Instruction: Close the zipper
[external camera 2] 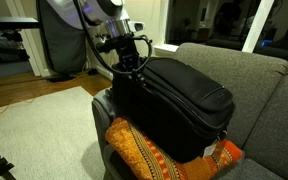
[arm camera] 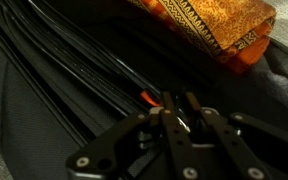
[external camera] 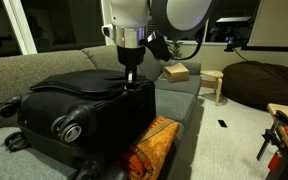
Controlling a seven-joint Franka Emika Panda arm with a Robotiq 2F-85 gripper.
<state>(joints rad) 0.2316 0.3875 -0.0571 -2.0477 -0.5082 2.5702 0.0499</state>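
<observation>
Black and slightly open: jaws of the dark metal gripper (arm camera: 179, 112), tips down on the thin black zipper line (arm camera: 104, 75); whether anything is caught between them, cannot tell. Just left of the fingertips in the wrist view, a small orange fleck (arm camera: 149, 98). Zipper along the lid-edge seam of the large black soft fabric suitcase (external camera: 84, 100), laid on the grey fabric sofa (external camera 2: 254, 70). Against its near lower edge, an orange patterned cloth (external camera 2: 149, 150).
</observation>
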